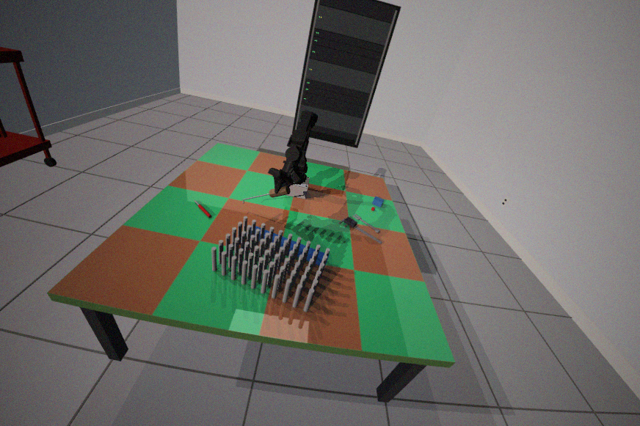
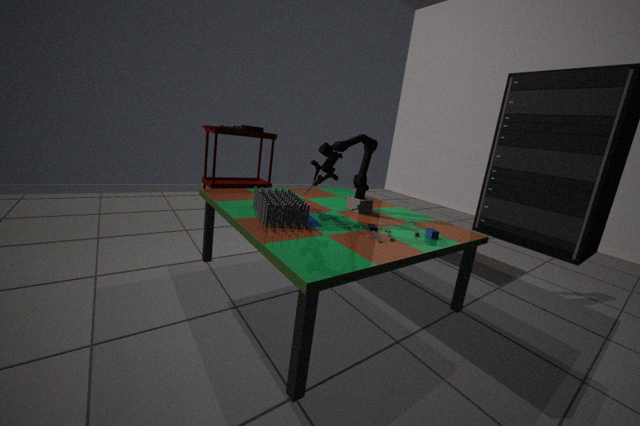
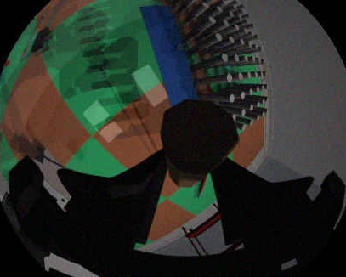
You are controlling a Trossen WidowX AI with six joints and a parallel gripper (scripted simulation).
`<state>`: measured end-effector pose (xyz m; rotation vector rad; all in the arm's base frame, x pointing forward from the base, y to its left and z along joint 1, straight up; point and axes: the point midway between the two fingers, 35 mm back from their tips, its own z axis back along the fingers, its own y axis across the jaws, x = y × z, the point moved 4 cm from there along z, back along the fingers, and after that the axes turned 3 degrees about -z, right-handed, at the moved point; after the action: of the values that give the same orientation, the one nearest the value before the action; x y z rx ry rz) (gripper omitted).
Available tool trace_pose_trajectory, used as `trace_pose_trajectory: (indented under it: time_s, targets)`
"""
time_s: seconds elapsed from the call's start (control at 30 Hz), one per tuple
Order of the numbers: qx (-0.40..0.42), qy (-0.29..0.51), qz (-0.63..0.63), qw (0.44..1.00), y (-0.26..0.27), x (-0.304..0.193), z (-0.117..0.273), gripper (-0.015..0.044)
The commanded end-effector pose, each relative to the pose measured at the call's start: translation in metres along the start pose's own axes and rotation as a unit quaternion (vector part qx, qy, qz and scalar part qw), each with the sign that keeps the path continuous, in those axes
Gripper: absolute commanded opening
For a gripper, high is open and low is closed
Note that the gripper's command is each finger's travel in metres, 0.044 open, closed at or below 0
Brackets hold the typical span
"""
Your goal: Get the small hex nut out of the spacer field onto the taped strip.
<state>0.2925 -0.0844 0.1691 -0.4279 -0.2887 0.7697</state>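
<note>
My gripper point(image 1: 280, 188) point(image 2: 320, 177) point(image 3: 189, 152) is shut on the wooden handle point(image 1: 280, 193) point(image 3: 199, 136) of a tool with a thin metal rod point(image 1: 257, 197) point(image 2: 308, 188). The tool is held above the table between the robot base and the strip, with its rod clear of the spacers. The rod is hidden behind the handle in the wrist view. Grey spacers point(image 1: 307, 298) point(image 2: 281, 208) point(image 3: 218, 78) stand upright in rows. The blue taped strip point(image 2: 313, 223) point(image 3: 160, 47) runs along their robot side. A small grey ring, seemingly the nut point(image 3: 179, 47), lies on the strip near its spacer-side edge.
A red-handled tool point(image 1: 202, 209) lies left on the chequered table point(image 1: 150, 266). A dark-headed tool point(image 1: 350, 221) point(image 3: 41, 40) and metal pieces lie right of the strip. Beyond are a blue block point(image 1: 377, 201) point(image 2: 431, 234) and a small red object point(image 1: 373, 209) point(image 2: 416, 234).
</note>
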Motion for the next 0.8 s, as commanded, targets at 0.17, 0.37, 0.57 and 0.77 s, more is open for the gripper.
trace_pose_trajectory:
  time_s: [0.17,0.37,0.57,0.77]
  targets:
    - [0.007,0.006,-0.142,0.990,-0.020,-0.022,-0.004,0.0000]
    - [0.013,0.011,-0.236,0.972,-0.030,-0.038,-0.006,0.0000]
    - [0.017,0.016,-0.326,0.945,-0.039,-0.054,-0.008,0.0000]
    - [0.021,0.022,-0.413,0.910,-0.047,-0.072,-0.010,0.0000]
